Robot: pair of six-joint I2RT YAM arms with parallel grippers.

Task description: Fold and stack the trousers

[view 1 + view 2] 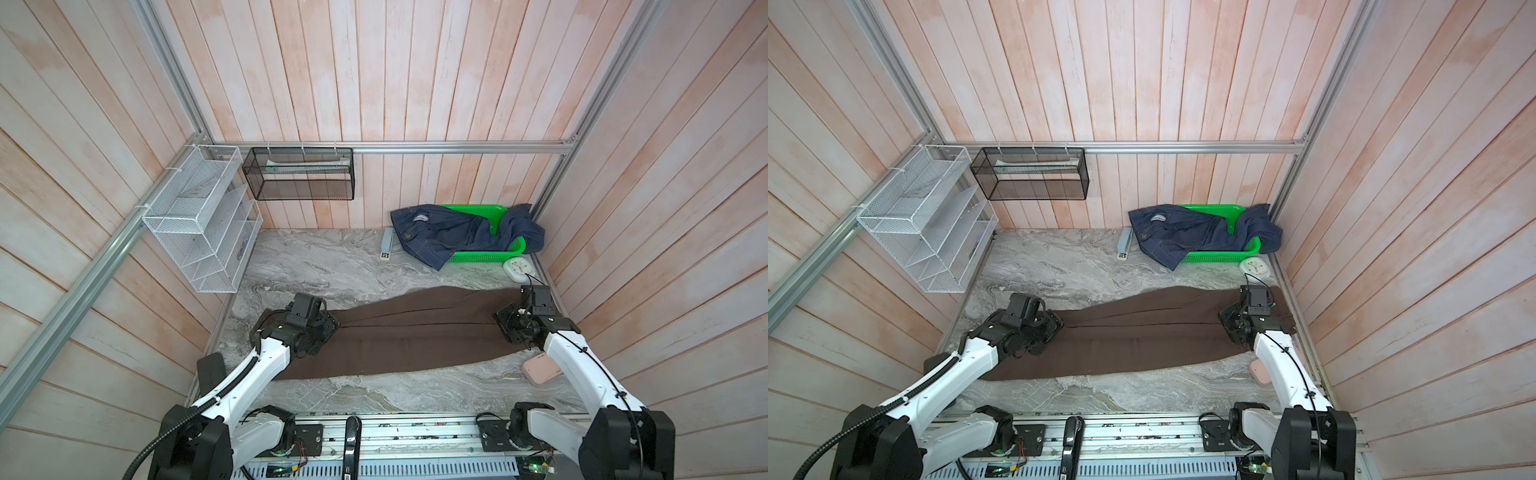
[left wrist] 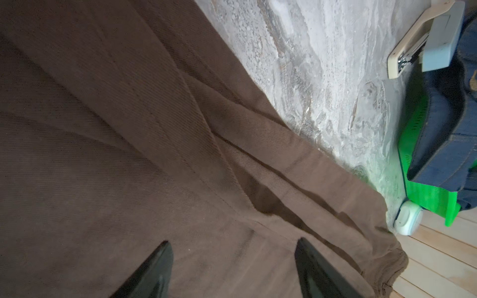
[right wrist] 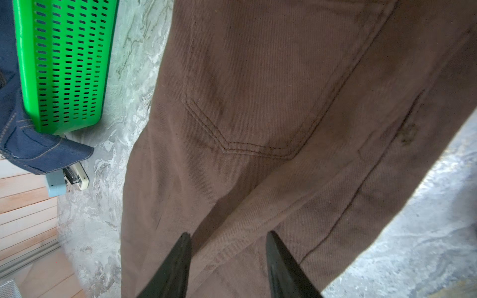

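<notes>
The dark brown trousers point(image 1: 415, 332) lie flat along the marble table point(image 1: 316, 266), reaching almost from side to side in both top views. My left gripper point(image 1: 328, 328) hovers low over their left end. In the left wrist view it point(image 2: 232, 242) is open, its fingers wide apart with plain cloth point(image 2: 129, 129) beneath. My right gripper point(image 1: 505, 328) is over the right end. In the right wrist view it point(image 3: 228, 234) is open above the cloth, just short of a stitched back pocket point(image 3: 258, 90); a soft ridge of cloth runs under the gap.
At the back right stands a green basket point(image 1: 505, 249) with blue denim jeans point(image 1: 440, 237) draped over it. Near it lie a stapler point(image 1: 386, 245) and a white round clock point(image 1: 517, 268). A pink object point(image 1: 540, 372) sits by the right arm. A white mesh rack point(image 1: 199, 224) and a black mesh basket point(image 1: 299, 174) hang on the walls.
</notes>
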